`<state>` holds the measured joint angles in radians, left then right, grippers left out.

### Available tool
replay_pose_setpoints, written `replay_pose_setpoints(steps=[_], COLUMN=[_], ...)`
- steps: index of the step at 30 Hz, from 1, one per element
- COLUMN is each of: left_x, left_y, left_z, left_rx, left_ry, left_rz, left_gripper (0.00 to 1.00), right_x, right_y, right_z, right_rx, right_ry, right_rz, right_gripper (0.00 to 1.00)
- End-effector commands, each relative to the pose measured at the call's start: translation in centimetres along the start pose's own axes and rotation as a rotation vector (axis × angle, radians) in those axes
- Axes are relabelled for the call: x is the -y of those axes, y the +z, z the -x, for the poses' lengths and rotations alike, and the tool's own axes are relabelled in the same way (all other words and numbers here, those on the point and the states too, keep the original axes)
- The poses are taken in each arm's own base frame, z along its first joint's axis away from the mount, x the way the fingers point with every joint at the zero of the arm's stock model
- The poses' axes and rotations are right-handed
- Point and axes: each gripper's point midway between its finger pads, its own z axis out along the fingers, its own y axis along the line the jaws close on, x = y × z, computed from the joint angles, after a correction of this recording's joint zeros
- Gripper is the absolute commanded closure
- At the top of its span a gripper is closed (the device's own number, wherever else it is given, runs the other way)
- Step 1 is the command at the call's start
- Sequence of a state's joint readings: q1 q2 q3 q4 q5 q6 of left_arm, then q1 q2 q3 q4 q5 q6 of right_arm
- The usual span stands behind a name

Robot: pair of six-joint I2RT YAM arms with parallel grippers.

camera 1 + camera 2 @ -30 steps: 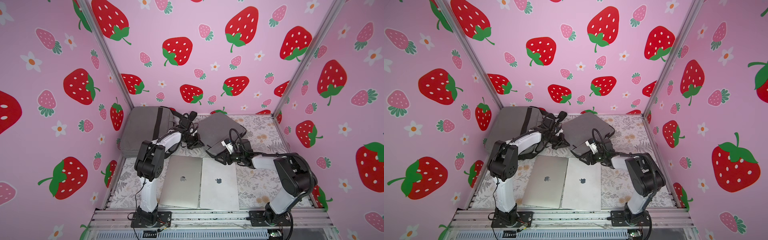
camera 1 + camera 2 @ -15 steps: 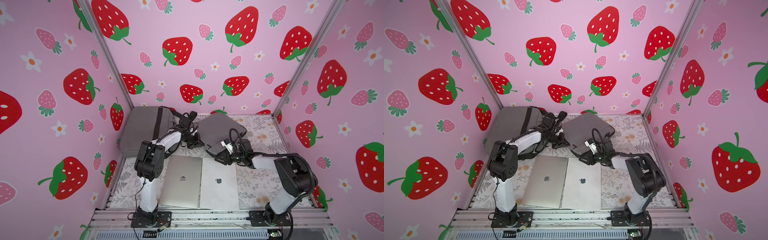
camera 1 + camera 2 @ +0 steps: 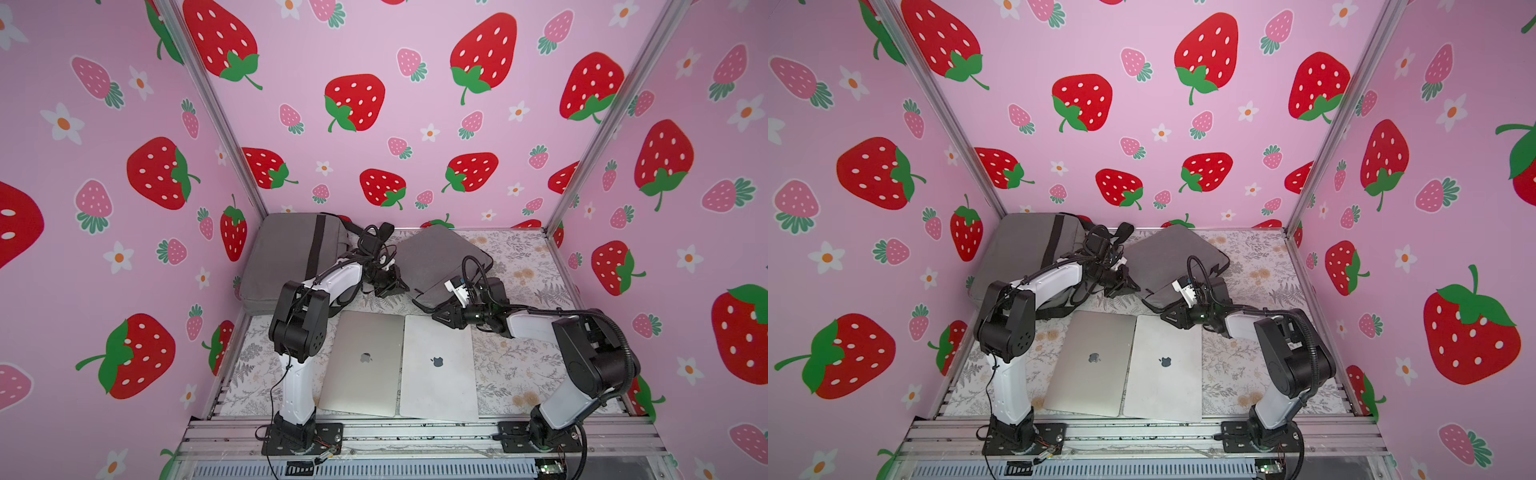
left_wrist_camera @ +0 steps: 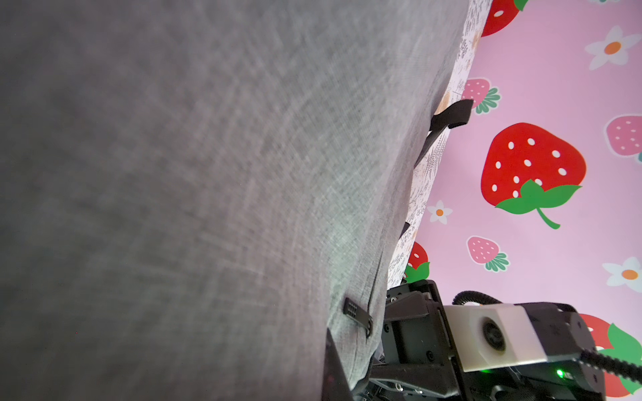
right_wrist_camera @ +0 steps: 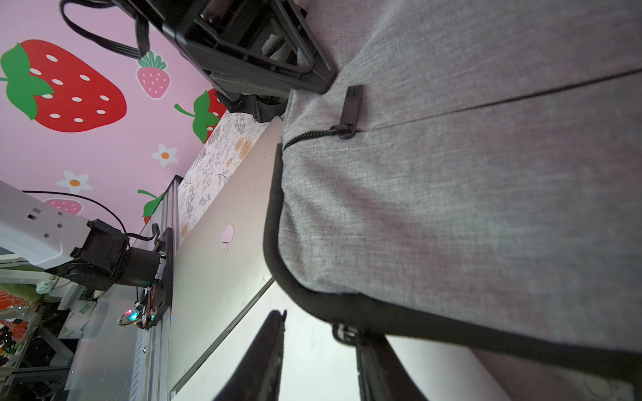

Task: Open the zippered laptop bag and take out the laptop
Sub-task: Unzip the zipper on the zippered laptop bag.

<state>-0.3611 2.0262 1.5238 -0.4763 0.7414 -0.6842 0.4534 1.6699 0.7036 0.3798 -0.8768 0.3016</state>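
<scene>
Large bag: one grey laptop bag, the large bag point(image 3: 286, 257), with a black strap. It lies flat, left of the smaller bag and apart from it.
Left gripper: the left gripper point(image 3: 390, 284) is at the smaller bag's left corner and touches it. It is clenched; whether any fabric is pinched cannot be told.
Smaller bag: one grey zippered laptop bag, the smaller bag point(image 3: 432, 257), with black piping on its edge. It lies at an angle at the back centre of the floral cloth point(image 3: 511, 365). What it contains cannot be told.
Zip pulls: two counted in the right wrist view. The face pull point(image 5: 351, 107) sits on the smaller bag's face, just beside the left gripper, and the zip line beyond it lies shut. The edge pull point(image 5: 344, 333) hangs from the piped edge.
Right gripper: the right gripper point(image 5: 318, 330) is at the smaller bag's near edge. Its fingers point(image 5: 264, 354) stand apart with the edge pull between them, and nothing is grasped.
Laptops: two, silver, lids shut, side by side and edge to edge in front of the smaller bag. The left laptop point(image 3: 363, 361) is the darker. The right laptop point(image 3: 438, 365) has its far corner under the right gripper.
Count: two bags, two laptops, two arms.
</scene>
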Motion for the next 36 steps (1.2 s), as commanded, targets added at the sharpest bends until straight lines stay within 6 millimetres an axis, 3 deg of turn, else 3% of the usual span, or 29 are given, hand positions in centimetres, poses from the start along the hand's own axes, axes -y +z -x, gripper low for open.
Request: replay_pose_setpoints(steps=[1, 23, 36], left_x=[4.1, 4.6, 5.4], left_y=[-2.2, -2.0, -1.7], left_z=[0.2, 0.2, -0.1], left_rx=[0.009, 0.005, 0.0], left_ry=[0.084, 0.085, 0.095], left_rz=[-0.096, -0.1, -0.098], left_gripper=[1.0, 1.0, 1.0], right_x=[-1.2, 1.4, 2.9], right_y=[-0.8, 0.0, -0.5], right_z=[0.4, 0.4, 0.8], right_rx=[0.017, 0.003, 0.019], right_ry=[-0.027, 0.033, -0.016], right_rz=[0.036, -0.032, -0.194], right_gripper=[0.65, 0.68, 0.73])
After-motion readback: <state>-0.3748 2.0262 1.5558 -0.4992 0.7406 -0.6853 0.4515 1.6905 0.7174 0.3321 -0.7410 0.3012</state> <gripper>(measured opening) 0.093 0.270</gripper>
